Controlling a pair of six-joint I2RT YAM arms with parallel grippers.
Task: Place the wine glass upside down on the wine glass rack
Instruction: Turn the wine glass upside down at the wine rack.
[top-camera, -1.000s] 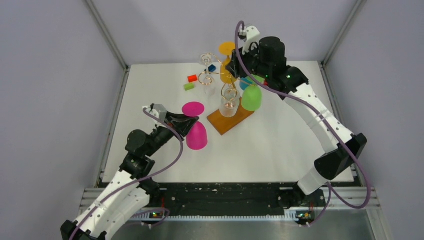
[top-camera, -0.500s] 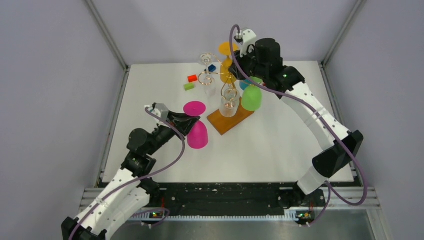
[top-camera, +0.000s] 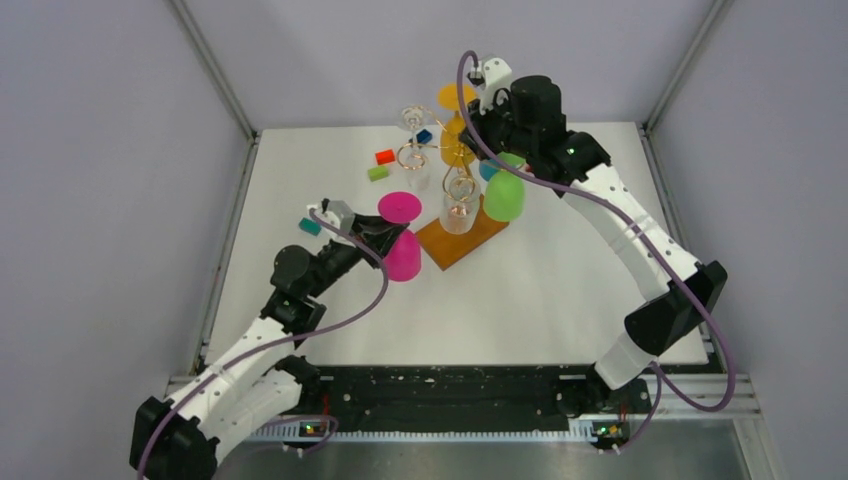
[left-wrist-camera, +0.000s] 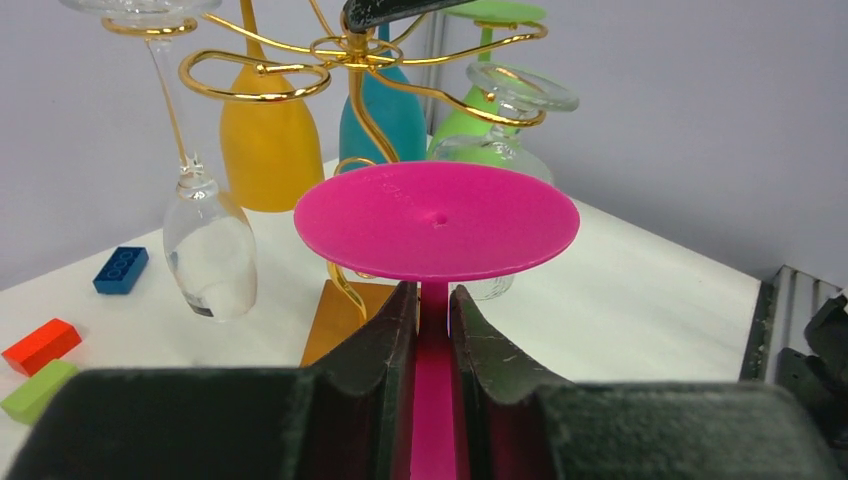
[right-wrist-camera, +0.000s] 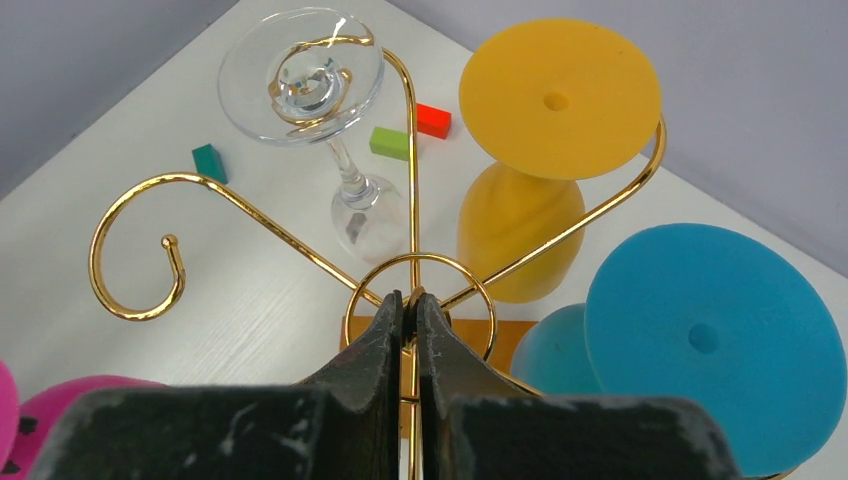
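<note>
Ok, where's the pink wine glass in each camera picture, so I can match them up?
Top view: pink glass left of centre, upside down, stem in the left tool.
Left wrist view: pink glass in the centre, round foot uppermost.
Right wrist view: only an edge of the pink glass, bottom-left corner.
Shared landmark: the yellow glass hanging on the gold rack, seen in all three.

Colours on the white worktop (top-camera: 560, 290)
The wine glass (left-wrist-camera: 436, 218) was plain magenta; the wine glass rack (right-wrist-camera: 410, 200) was gold wire on an orange-brown base (top-camera: 462, 240). Beside them were a yellow glass (right-wrist-camera: 557, 95), a teal-blue glass (right-wrist-camera: 715, 340), a green glass (top-camera: 504, 197) and a clear glass (left-wrist-camera: 208, 250), plus a red block (top-camera: 385, 156), a lime block (top-camera: 377, 173) and a blue block (left-wrist-camera: 121, 270).
</note>
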